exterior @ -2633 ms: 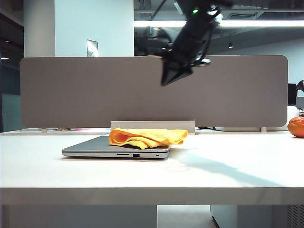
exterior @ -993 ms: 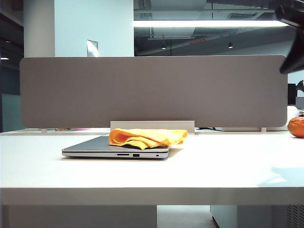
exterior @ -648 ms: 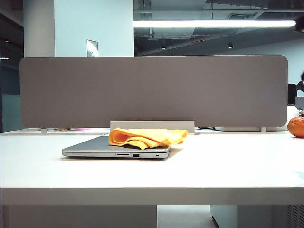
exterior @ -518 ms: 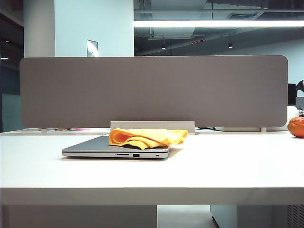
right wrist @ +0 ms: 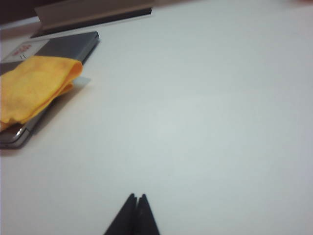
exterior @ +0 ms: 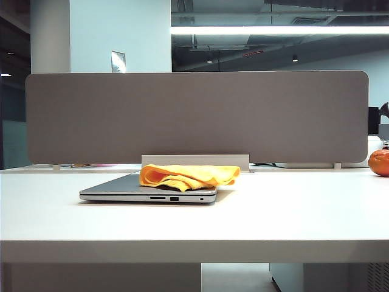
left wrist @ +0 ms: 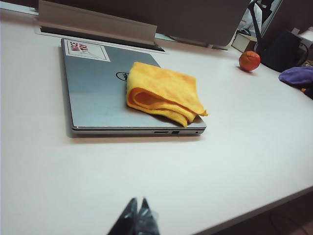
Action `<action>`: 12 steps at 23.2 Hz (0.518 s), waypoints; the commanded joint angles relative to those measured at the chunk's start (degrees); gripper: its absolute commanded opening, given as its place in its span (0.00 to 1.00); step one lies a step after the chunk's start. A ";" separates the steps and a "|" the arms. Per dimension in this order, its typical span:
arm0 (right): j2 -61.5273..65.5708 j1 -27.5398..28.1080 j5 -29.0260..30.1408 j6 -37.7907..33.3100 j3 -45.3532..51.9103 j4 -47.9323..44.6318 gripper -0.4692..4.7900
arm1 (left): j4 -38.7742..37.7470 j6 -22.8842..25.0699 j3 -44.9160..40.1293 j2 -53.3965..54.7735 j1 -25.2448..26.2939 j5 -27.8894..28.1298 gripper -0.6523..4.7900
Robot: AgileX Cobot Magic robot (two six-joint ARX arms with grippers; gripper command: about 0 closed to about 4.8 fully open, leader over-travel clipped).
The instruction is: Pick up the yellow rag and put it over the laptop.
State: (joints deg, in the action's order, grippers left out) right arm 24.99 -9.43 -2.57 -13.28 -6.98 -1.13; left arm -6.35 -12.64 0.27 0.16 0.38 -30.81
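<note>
The folded yellow rag lies on the right part of the closed silver laptop, its corner hanging just past the lid's edge. The left wrist view shows the rag on the laptop, near the round logo and away from the white sticker. My left gripper is shut and empty, well back from the laptop over bare table. The right wrist view has the rag and laptop off to one side. My right gripper is shut and empty, over bare table. Neither gripper appears in the exterior view.
A round orange fruit sits at the table's far right, also the fruit in the left wrist view. A grey partition runs along the back edge. Dark and purple items lie beyond the fruit.
The right arm moved off to the right, leaving the exterior view. The rag and laptop have not moved.
</note>
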 commanded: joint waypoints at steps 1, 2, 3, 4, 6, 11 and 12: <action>-0.22 -0.09 -0.15 -0.22 -0.26 1.51 0.08 | 0.35 0.17 0.20 0.07 0.04 -0.04 0.11; -0.20 -0.13 -0.15 -0.22 -0.26 1.31 0.08 | 0.35 0.17 0.20 0.07 0.04 -0.04 0.11; -0.17 -0.15 -0.15 -0.22 -0.26 1.42 0.08 | 0.35 0.17 0.20 0.07 0.04 -0.04 0.11; -0.17 -0.15 -0.11 -0.22 -0.26 1.38 0.08 | 0.35 0.17 0.20 0.07 0.04 -0.02 0.11; -0.20 -0.15 -0.13 -0.20 -0.26 1.31 0.08 | 0.35 0.17 0.20 0.07 0.04 -0.04 0.11; -0.17 -0.15 -3.10 5.31 -0.07 0.85 0.08 | 0.35 0.17 0.20 0.07 0.04 -0.04 0.11; -0.17 -0.15 -3.82 5.97 0.20 0.76 0.08 | 0.35 0.17 0.20 0.07 0.04 -0.02 0.11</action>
State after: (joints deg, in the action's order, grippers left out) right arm 24.91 -9.50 -5.04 -8.86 -6.94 0.91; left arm -6.35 -12.64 0.27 0.21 0.38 -30.81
